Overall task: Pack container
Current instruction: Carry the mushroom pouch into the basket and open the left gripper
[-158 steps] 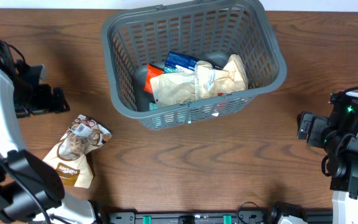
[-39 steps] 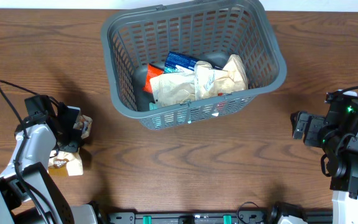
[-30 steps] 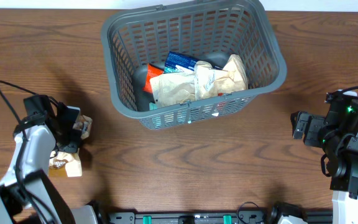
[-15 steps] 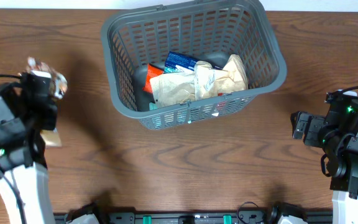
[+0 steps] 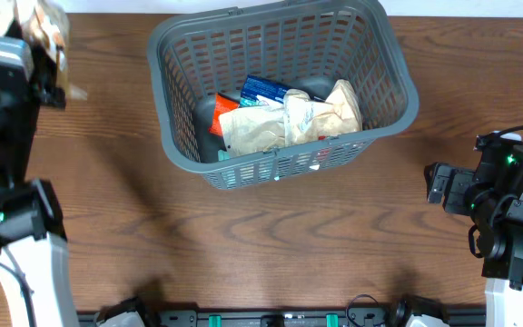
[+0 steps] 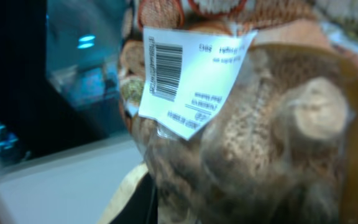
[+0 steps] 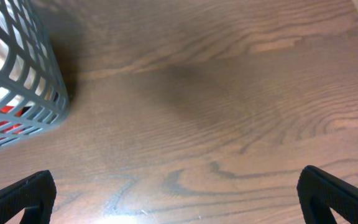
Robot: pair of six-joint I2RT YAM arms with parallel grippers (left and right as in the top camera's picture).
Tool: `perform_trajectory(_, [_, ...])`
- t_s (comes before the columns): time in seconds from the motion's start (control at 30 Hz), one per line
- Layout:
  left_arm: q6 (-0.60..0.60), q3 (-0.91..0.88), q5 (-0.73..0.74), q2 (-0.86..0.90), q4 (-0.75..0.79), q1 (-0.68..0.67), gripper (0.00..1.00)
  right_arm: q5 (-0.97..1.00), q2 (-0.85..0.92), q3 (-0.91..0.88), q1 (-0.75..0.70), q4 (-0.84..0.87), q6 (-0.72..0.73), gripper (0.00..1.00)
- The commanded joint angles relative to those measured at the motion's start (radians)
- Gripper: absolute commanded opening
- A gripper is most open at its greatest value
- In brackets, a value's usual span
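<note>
The container (image 5: 398, 64), a dark grey slatted basket, stands at the back middle of the table; its corner shows in the right wrist view (image 7: 17, 93). Inside lie a cream paper bag (image 5: 289, 123), a blue pack (image 5: 271, 89) and a red pack (image 5: 223, 102). My left gripper (image 5: 34, 47) is raised high at the far left, shut on a clear bag (image 5: 42, 20) of dried brown mushrooms. That bag (image 6: 260, 143) fills the left wrist view, its white barcode label (image 6: 188, 81) facing the camera and one black finger showing beside it at the bottom edge. My right gripper (image 7: 178, 202) hovers open over bare wood to the right of the container.
The right arm's base and wrist (image 5: 507, 209) sit at the table's right edge. The left arm's body (image 5: 12, 218) stands along the left edge. Brown wooden tabletop (image 5: 243, 236) lies in front of the container.
My left gripper has lifted the mushroom bag off the table at the left and carried it up and toward the far left corner. The right arm has not moved.
</note>
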Motion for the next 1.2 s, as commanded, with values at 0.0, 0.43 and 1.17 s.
perform_trajectory(0.0, [-0.275,0.014,0.071,0.098,0.176,-0.049,0.06,-0.006,-0.002,-0.003,0.011,-0.002,0.005,0.99])
perform_trajectory(0.43, [-0.43,0.216,0.074,0.494,0.397,-0.478,0.06,-0.006,-0.002,-0.003,0.011,-0.002,0.005,0.99])
perform_trajectory(1.17, [-0.058,0.216,0.096,0.578,-0.352,-0.768,0.92,-0.006,-0.002,-0.003,0.011,-0.002,0.005,0.99])
